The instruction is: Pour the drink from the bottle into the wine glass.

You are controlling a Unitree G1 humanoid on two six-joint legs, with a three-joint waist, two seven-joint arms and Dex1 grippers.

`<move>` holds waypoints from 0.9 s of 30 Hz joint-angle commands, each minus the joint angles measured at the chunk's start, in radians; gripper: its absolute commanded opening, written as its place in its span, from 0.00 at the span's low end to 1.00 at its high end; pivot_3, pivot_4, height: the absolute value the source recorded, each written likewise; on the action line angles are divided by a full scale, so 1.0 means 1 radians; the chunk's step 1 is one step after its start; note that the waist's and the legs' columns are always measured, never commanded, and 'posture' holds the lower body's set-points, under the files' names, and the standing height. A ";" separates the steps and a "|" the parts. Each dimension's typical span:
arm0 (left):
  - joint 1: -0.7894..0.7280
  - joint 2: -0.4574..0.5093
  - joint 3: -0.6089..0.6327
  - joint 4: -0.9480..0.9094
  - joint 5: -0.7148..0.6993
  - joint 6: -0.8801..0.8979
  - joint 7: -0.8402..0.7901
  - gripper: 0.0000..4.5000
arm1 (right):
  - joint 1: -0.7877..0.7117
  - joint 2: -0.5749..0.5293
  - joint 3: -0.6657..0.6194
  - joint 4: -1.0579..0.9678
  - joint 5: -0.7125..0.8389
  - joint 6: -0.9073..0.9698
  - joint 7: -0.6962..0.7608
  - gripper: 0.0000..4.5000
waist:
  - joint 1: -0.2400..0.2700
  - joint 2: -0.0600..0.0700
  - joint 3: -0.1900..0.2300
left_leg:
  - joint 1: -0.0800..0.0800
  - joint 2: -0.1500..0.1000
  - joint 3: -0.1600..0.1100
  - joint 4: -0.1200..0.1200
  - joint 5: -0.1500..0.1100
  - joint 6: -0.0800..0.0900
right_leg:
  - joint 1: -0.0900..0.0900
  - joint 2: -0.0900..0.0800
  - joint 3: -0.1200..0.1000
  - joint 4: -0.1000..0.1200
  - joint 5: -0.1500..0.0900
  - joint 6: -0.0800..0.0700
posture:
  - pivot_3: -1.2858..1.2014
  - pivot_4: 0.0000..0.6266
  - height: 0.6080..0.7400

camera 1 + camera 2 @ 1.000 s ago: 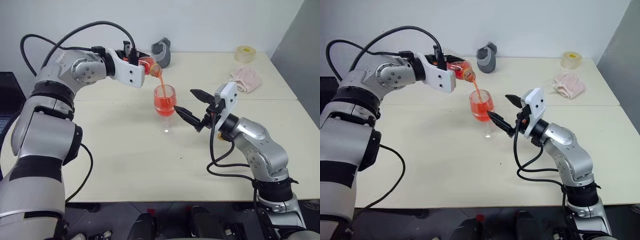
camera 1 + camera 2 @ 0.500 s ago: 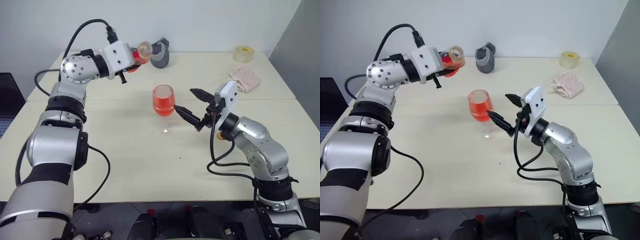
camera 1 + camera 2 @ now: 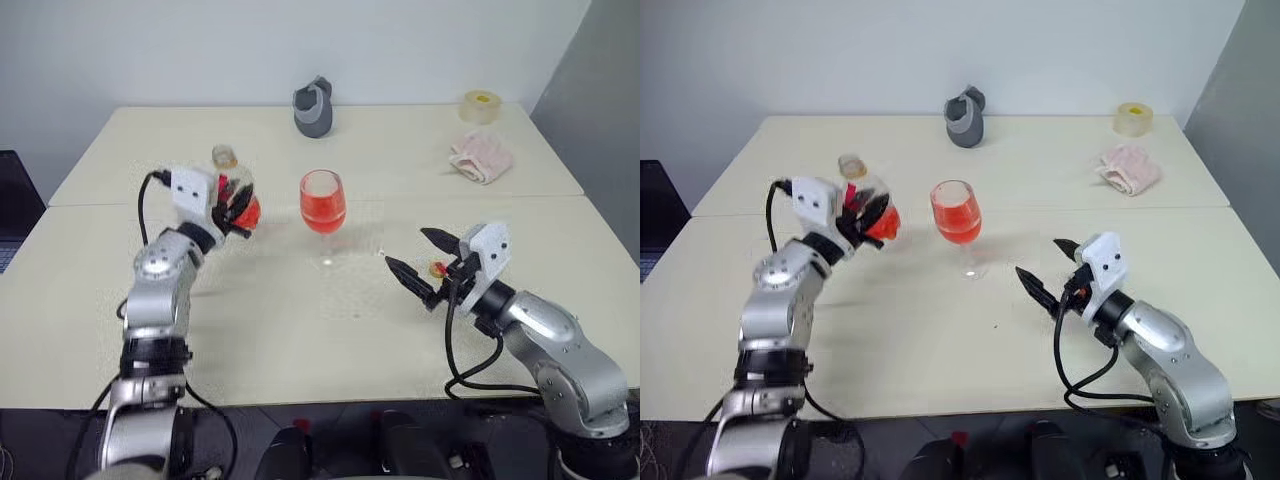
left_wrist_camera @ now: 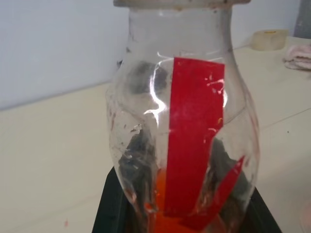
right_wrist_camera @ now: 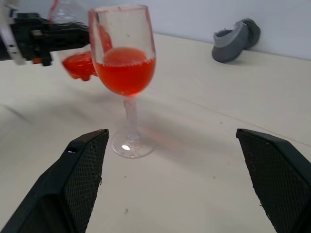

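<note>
Left eye view: left gripper [image 3: 232,205] clamped on upright bottle [image 3: 232,190], just left of wine glass [image 3: 323,205] holding drink [image 3: 323,213]; right gripper [image 3: 422,258] spread, empty. Left wrist view: red dregs at bottle base. Right wrist view: glass between parted fingers [image 5: 80,170]

Left hand [image 3: 232,205] clamped shut, right hand [image 3: 420,258] low — fingers spread

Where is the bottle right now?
In the left eye view the bottle stands upright in the left tool, left of the wine glass and apart from it, a little drink remaining at its bottom.
</note>
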 commanded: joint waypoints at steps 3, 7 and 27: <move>0.101 -0.069 0.032 -0.157 -0.051 0.007 0.080 0.20 | 0.043 0.039 -0.027 -0.059 -0.057 -0.013 -0.108 1.00 | 0.020 0.000 -0.001 | 0.001 -0.001 0.001 0.000 0.000 0.000 | 0.002 0.000 0.000 -0.001 0.000 0.000 | 0.52 0.24 1.00; 0.155 -0.113 0.038 -0.133 -0.077 -0.013 0.091 0.20 | 0.060 0.064 -0.017 -0.067 -0.065 -0.028 -0.128 1.00 | 0.028 0.000 -0.001 | 0.002 -0.001 0.002 0.000 0.000 0.000 | 0.004 0.000 0.000 -0.003 0.000 0.000 | 0.52 0.24 1.00; -0.083 -0.109 0.020 0.436 -0.026 -0.330 0.021 0.20 | 0.144 -0.104 0.017 -0.010 0.102 -0.235 0.347 1.00 | 0.038 -0.002 -0.002 | 0.007 -0.001 0.007 -0.001 -0.002 0.004 | 0.010 0.001 -0.001 -0.006 0.000 0.000 | 0.52 0.24 1.00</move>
